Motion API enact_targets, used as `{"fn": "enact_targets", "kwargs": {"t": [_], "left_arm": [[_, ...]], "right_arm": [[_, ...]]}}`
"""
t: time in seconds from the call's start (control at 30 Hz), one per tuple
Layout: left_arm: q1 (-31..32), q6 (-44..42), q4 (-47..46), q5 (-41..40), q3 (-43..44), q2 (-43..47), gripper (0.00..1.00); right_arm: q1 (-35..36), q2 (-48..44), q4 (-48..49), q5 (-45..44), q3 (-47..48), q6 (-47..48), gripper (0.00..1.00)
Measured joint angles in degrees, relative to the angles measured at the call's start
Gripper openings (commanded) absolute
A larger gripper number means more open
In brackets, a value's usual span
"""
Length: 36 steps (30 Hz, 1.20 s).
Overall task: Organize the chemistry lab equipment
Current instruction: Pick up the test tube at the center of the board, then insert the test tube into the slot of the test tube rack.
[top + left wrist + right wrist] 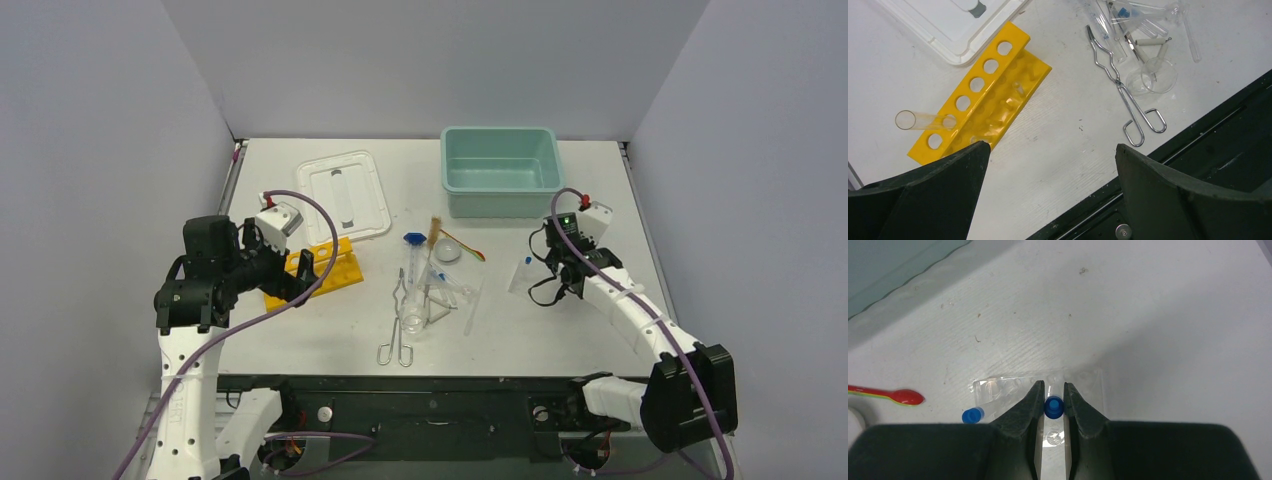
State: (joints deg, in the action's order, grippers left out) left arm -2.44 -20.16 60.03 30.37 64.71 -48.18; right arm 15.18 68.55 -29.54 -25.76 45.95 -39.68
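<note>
My right gripper [1053,385] is shut on a blue-capped vial [1053,407], held upright over a small clear rack [1083,379] on the table. A second blue-capped vial [973,415] leans in that rack at the left. My left gripper [1050,147] is open and empty above bare table, just in front of the yellow holed rack [983,100]. One clear glass tube [918,120] sticks out of the yellow rack. Metal tongs [1120,85], a beaker [1158,77] and several glass tubes [1113,20] lie mid-table. A brush [434,235] and a round dish [448,251] lie behind them.
The teal tub [500,170] stands at the back, just behind my right gripper [540,268]. A white lid [343,195] lies back left, touching the yellow rack's far end. A red spoon [893,395] lies beside the dish. The table's black front edge [1198,130] runs close under my left gripper.
</note>
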Motion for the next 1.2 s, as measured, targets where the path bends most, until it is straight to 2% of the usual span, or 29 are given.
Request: {"fn": "enact_targets", "kwargs": {"t": [0.4,1.2], "left_arm": [[-0.02,-0.22,0.17,-0.68,0.0,0.0,0.97],[-0.02,-1.09,0.2,-1.88,0.0,0.31,0.97]], "right_arm": [[1.4,4.42,3.48,-3.04,0.7,0.0,0.0],[6.12,4.35,4.04,-6.54,0.0,-1.49,0.0]]}}
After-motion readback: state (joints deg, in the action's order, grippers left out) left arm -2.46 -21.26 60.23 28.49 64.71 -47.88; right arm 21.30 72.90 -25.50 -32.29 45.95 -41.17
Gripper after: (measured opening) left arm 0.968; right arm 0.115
